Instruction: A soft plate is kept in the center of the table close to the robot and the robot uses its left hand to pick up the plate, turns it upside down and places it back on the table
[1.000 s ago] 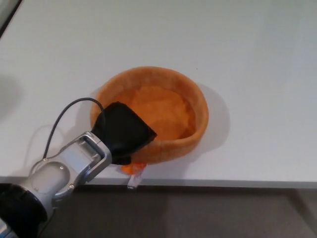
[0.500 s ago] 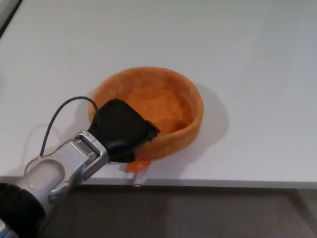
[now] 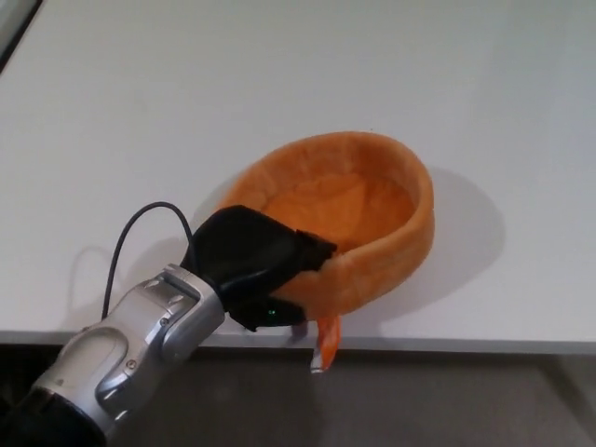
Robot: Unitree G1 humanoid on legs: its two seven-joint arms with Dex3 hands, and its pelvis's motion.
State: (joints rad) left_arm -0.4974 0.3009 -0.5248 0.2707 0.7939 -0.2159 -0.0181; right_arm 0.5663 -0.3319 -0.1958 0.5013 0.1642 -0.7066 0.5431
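Note:
The soft orange plate [image 3: 358, 200], shaped like a shallow bowl with a thick padded rim, is near the table's front edge at the centre. It is tilted, its near-left rim raised off the white table [image 3: 279, 84]. My left hand [image 3: 256, 265] is shut on that near-left rim, black fingers curled over the rim into the hollow. An orange tag [image 3: 325, 343] hangs from the plate's underside over the table edge. My right hand is out of the picture.
The table's front edge [image 3: 447, 343] runs just below the plate, with dark floor beyond it. A thin black cable [image 3: 130, 233] loops up from my left wrist. White tabletop stretches behind and to both sides of the plate.
My left hand has lifted and carried the plate's near rim to the right. The plate has tilted up and shifted right, and its tag now dangles over the table edge.

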